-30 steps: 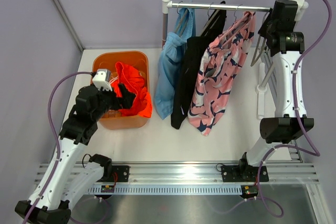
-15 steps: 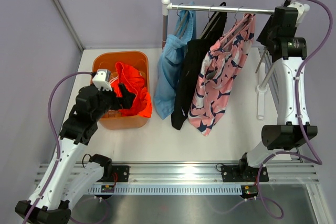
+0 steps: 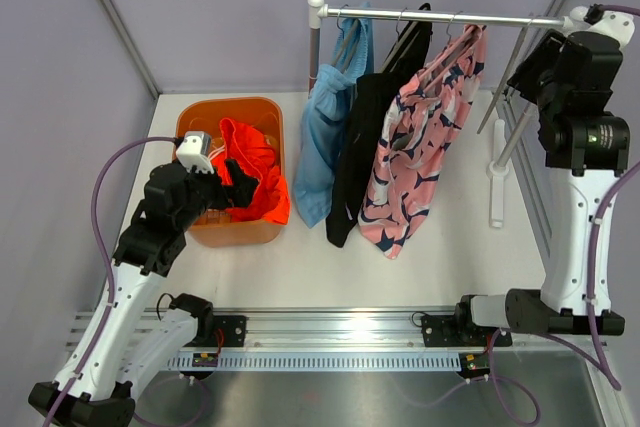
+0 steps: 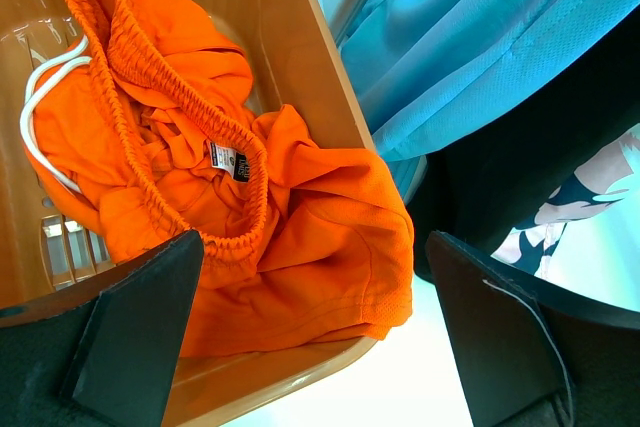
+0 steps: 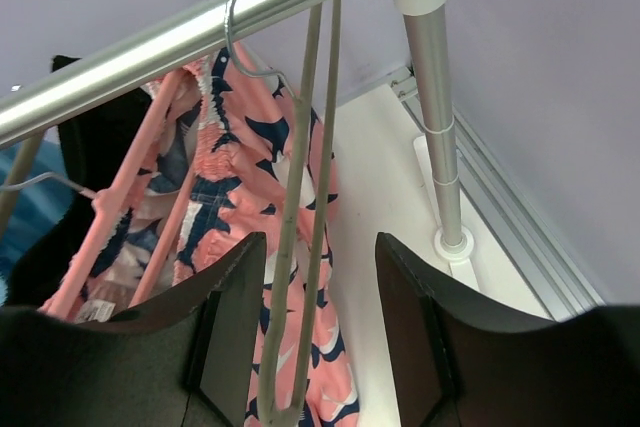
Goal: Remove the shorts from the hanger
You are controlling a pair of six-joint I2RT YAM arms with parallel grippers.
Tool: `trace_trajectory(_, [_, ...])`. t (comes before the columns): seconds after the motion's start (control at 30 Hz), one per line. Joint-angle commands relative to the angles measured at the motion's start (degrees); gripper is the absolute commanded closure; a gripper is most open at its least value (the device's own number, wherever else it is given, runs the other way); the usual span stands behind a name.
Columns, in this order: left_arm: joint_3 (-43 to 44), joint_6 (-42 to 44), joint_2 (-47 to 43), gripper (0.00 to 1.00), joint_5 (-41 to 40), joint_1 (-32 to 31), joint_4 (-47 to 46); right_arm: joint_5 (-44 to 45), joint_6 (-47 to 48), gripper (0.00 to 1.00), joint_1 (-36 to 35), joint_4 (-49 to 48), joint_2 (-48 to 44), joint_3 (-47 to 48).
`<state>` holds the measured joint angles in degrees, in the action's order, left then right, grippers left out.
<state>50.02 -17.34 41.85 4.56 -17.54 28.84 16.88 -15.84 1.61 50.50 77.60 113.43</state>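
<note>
A robotics lab test cell, not a home. Plain lilac panel walls (image 3: 220, 17) box in a bare white counter (image 3: 300, 267). A left arm (image 3: 115, 292) and a right arm (image 3: 575, 217), trailing cables, are bolted to a slotted aluminium rail (image 3: 350, 332) at the near edge. A small garment rail (image 3: 430, 15) of shorts (image 3: 415, 147) stands far right, like a staged prop.

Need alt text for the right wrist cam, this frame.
The right hand, fingers apart, faces a bare thin grey hanger hooked on a silver metal rail. Behind hang pink shorts with a navy-and-white pattern on a pink hanger; a grey upright post stands to the right.
</note>
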Motion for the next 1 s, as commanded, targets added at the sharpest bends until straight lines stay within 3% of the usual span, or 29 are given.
trace_trajectory(0.0, [-0.36,0.91,-0.62,0.01,0.28,-0.13,-1.60,-3.52,-1.74,0.45,-0.02,-0.14,-2.37,-0.31])
trace_trajectory(0.1, [-0.36,0.91,-0.71,0.01,0.19,-0.13,-1.59,-5.81,-2.36,0.45,-1.34,0.30,-2.90,1.27])
trace_trajectory(0.33, [-0.18,1.08,-0.62,0.01,-0.34,-0.21,-1.16,2.36,-1.65,0.43,-15.57,2.85,5.79,10.76])
trace_trajectory(0.57, [-0.19,1.08,-0.54,0.01,-0.69,-0.13,-1.16,3.86,-5.51,0.42,-16.64,-0.92,13.88,14.10])
trace_trajectory(0.97, [-0.27,1.17,-0.45,0.01,-0.43,-0.13,-1.24,7.20,-7.45,0.42,-16.64,-8.31,18.81,10.68])
